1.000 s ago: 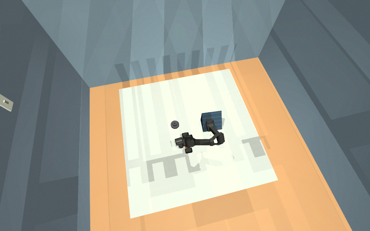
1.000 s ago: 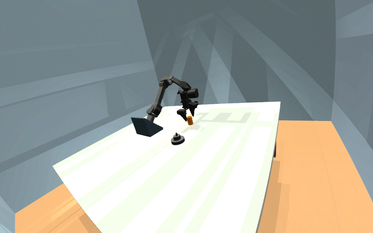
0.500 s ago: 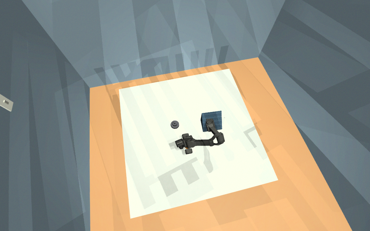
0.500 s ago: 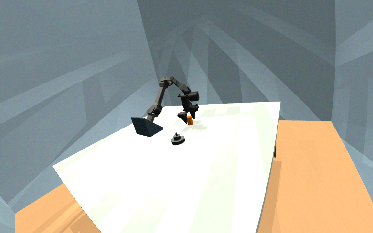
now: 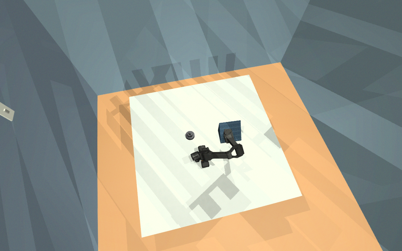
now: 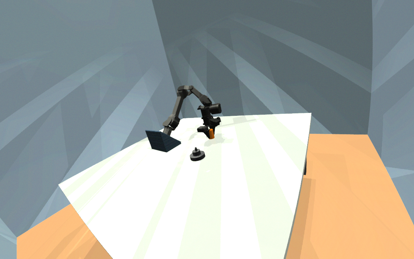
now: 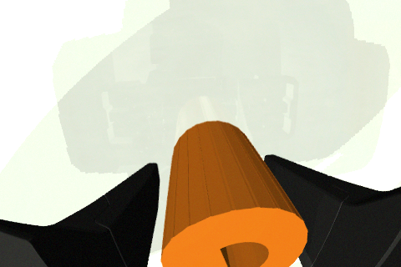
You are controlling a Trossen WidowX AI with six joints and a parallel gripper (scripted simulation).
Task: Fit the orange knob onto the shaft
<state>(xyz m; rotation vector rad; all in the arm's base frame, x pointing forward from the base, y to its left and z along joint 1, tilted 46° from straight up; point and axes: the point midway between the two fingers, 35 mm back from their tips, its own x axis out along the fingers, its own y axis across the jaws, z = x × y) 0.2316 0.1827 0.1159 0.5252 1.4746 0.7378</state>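
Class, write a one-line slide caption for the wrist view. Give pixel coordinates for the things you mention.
Dark jaws stand either side of an upright orange knob (image 7: 217,175), its hole (image 7: 251,252) facing the camera.

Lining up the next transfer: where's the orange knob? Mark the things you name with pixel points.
In the exterior view, the orange knob (image 6: 211,133) (image 7: 234,175) stands between the end effector's fingers, behind and right of the round pedestal (image 5: 190,135) (image 6: 197,155).

On the bench (image 5: 165,199) (image 6: 189,209) (image 7: 63,4), exterior view: block (image 5: 235,125) (image 6: 158,141) at left; pedestal (image 5: 193,137) (image 6: 197,157) at centre, with shaft (image 5: 189,134) (image 6: 196,149) upright on top; behind and right of pedestal, knob (image 6: 211,133) (image 7: 221,175) between fingers of claw (image 5: 203,156) (image 6: 211,135) (image 7: 212,168). In top view, pedestal left of block.
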